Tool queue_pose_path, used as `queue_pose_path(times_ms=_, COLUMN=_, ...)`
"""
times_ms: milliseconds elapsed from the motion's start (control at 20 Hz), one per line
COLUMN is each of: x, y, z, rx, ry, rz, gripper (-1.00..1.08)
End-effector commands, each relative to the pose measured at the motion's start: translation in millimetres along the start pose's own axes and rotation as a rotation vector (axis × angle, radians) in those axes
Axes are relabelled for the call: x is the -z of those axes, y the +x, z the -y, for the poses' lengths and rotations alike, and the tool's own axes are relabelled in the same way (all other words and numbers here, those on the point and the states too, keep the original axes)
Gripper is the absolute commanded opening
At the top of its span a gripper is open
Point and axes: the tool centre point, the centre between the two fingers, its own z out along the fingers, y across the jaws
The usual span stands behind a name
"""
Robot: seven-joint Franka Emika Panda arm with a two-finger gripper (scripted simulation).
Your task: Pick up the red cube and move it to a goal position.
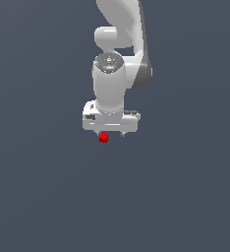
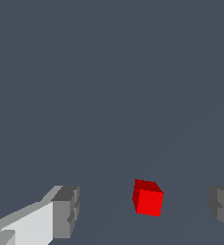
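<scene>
Below, one red cube (image 2: 148,200) sits between two spread fingers (image 2: 65,212), untouched.

A plain, evenly lit dark slate-grey backdrop (image 1: 38,197).

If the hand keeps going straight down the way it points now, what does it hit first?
Probably the red cube. In the wrist view it sits between the open fingers of the hand, nearer neither clearly, so the fingers would likely pass either side of it. How far below it lies is unclear.
</scene>
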Motion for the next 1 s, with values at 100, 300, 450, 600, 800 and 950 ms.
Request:
queue_pose_path(times_ms=100, x=-1.0, y=-0.6, z=-0.3, rx=-0.001, ry=0.0, rz=0.0, gripper=1.0)
queue_pose_path(times_ms=300, x=-9.0, y=-5.2, z=-3.1, rx=-0.009, ry=0.001, rz=0.001, gripper=1.0)
queue_pose_path(times_ms=450, x=-20.3, y=-11.7, z=-6.8, rx=-0.021, ry=0.001, rz=0.003, gripper=1.0)
queue_pose_path(times_ms=600, x=-36.1, y=-20.9, z=-11.9, rx=-0.038, ry=0.002, rz=0.005, gripper=1.0)
queue_pose_path(times_ms=800, x=-64.3, y=-37.4, z=-20.5, rx=-0.067, ry=0.003, rz=0.01, gripper=1.0)
queue_pose_path(times_ms=950, x=-89.4, y=-52.1, z=-27.7, rx=-0.093, ry=0.005, rz=0.013, gripper=1.0)
